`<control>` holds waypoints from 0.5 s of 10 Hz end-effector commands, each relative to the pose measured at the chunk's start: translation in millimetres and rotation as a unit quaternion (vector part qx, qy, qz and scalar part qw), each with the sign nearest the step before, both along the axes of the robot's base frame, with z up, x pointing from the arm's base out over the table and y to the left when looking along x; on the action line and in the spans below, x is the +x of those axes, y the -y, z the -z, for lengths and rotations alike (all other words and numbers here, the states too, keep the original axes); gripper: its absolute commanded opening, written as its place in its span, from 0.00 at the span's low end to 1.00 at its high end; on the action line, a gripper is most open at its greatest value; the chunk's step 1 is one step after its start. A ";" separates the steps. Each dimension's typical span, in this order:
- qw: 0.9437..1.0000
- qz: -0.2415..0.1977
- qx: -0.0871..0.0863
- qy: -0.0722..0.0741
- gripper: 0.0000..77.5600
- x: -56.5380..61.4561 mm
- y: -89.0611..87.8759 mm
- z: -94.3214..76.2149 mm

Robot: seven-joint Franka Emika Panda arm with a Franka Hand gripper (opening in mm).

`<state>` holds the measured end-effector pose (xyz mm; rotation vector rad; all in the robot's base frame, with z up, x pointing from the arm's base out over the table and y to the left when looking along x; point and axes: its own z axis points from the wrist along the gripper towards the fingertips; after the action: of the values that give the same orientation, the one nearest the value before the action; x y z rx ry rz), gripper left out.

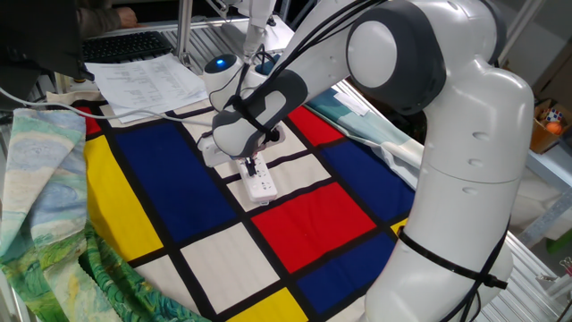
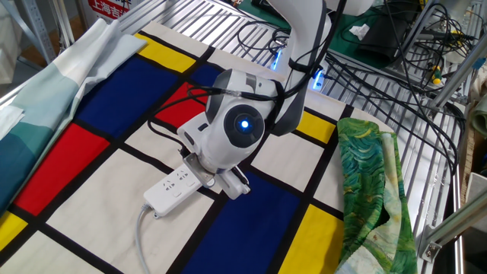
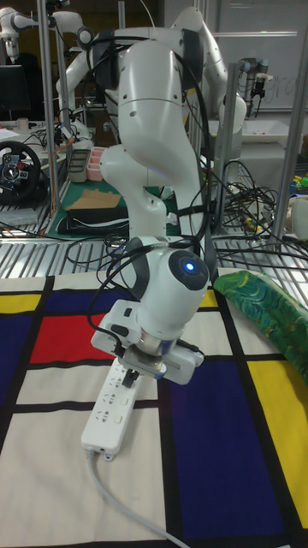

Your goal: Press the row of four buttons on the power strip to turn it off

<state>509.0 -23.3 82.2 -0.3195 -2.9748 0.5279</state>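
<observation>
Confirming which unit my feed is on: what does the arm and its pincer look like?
A glossy white arm of rounded segments with dark grey joint bands. Black cables run along it and loop near the wrist. A round blue light glows on the white wrist housing. The pincer is small and dark, under a white boxy hand, mostly hidden by the wrist.

metal rack shelving (image 2: 426, 114) behind the table — tangled black cables (image 2: 380, 46), cluttered lab benches.

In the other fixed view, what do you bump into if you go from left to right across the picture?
Pale blue cloth → power strip → robot's round wrist with the blue light → green swirly cloth → metal post.
</observation>
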 end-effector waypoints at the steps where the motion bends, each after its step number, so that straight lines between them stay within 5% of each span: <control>1: 1.000 0.003 0.000 0.002 0.00 -0.5 -0.7 4.2; 5: 1.000 0.002 -0.001 0.004 0.00 -1.6 -0.9 6.6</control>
<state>510.1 -22.2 79.8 -0.3329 -2.9864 0.5306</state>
